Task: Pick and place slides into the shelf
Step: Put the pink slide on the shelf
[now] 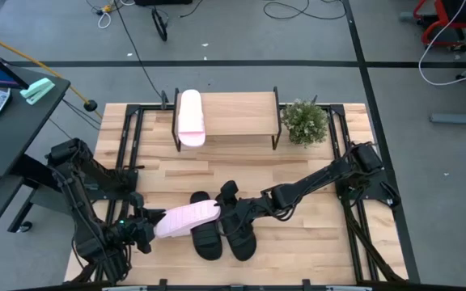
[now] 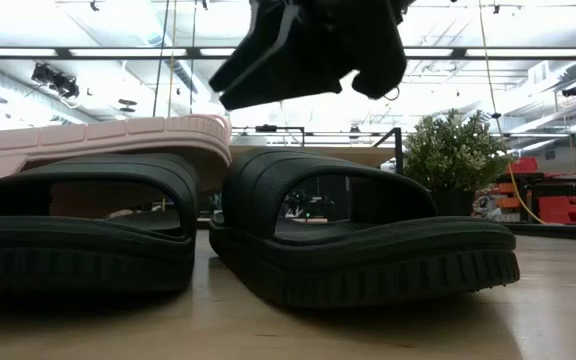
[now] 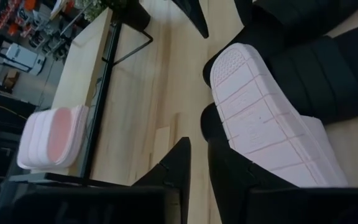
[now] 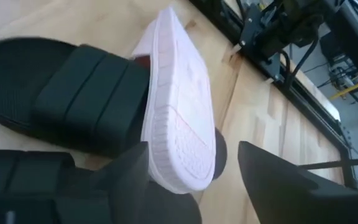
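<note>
Slides update: one pink slide (image 1: pixel 190 117) already sits on the shelf (image 1: pixel 241 113) at top center, and the second pink slide (image 1: pixel 186 219) lies by the left gripper (image 1: pixel 154 225) at lower left, sole up. Right gripper (image 1: pixel 231 212) hovers, fingers spread, over the black pair (image 1: pixel 225 237). Next I'd guess: carry pink up beside its mate.

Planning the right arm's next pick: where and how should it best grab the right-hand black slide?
Probably the wide strap of the right-hand black slide, from above. It sits sole-down, its strap arching over an open gap for one finger. The right gripper hovers open above; the left gripper holds nothing.
</note>
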Controlling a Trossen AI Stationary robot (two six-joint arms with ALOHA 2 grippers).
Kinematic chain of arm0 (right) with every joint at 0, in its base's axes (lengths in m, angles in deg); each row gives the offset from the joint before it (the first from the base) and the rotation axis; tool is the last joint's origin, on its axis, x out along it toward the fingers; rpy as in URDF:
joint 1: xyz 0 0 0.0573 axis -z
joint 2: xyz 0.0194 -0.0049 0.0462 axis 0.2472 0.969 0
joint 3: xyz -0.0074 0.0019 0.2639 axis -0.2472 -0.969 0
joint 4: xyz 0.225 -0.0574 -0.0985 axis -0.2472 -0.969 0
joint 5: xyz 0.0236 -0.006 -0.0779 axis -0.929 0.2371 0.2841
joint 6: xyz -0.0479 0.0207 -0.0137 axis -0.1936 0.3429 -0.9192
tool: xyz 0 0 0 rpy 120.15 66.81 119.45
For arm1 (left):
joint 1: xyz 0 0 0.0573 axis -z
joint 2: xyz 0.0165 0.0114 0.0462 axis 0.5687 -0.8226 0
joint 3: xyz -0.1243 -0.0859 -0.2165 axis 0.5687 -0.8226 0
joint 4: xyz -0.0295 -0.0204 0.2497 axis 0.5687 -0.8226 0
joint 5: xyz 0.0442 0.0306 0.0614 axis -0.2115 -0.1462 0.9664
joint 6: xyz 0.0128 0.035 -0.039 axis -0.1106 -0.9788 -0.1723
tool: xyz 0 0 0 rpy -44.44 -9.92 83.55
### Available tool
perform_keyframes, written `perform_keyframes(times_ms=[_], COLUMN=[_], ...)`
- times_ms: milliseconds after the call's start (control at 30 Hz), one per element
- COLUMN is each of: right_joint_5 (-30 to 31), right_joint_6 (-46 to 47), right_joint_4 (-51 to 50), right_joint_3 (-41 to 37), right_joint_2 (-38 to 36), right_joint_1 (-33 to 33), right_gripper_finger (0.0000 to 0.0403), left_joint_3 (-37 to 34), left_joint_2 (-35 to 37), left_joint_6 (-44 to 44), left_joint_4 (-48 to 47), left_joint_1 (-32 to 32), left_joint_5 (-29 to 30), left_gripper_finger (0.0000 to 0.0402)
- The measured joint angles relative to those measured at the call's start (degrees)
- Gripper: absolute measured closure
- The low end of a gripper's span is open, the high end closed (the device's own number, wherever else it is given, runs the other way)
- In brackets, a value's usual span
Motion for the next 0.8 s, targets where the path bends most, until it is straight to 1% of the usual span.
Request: perform_keyframes(times_ms=[167,267,500,633,800], right_joint_5=[0.0,0.5,3.9,3.9,3.0], right_joint_6=[-0.2,-2.5,-6.0,-6.0,-5.9], right_joint_4=[-1.0,-0.3,2.0,2.6,3.6], right_joint_3=[0.0,0.0,0.0,0.0,0.0], right_joint_2=[1.8,3.0,4.6,4.6,4.8], right_joint_1=[0.1,0.0,0.1,0.3,0.7], right_gripper_finger=[0.0130,0.0130,0.0140,0.0146,0.0149], left_joint_3=[0.0,0.0,0.0,0.0,0.0], left_joint_2=[0.0,0.0,0.0,0.0,0.0], left_joint_6=[-0.5,-0.4,-0.3,-0.3,-0.3], left_joint_4=[-0.2,-0.2,-0.2,-0.2,-0.2], left_joint_1=[-0.1,-0.1,-0.1,-0.1,-0.1], left_joint_5=[0.0,0.0,0.0,0.0,0.0], left_gripper_finger=[0.0346,0.0344,0.0348,0.0351,0.0345])
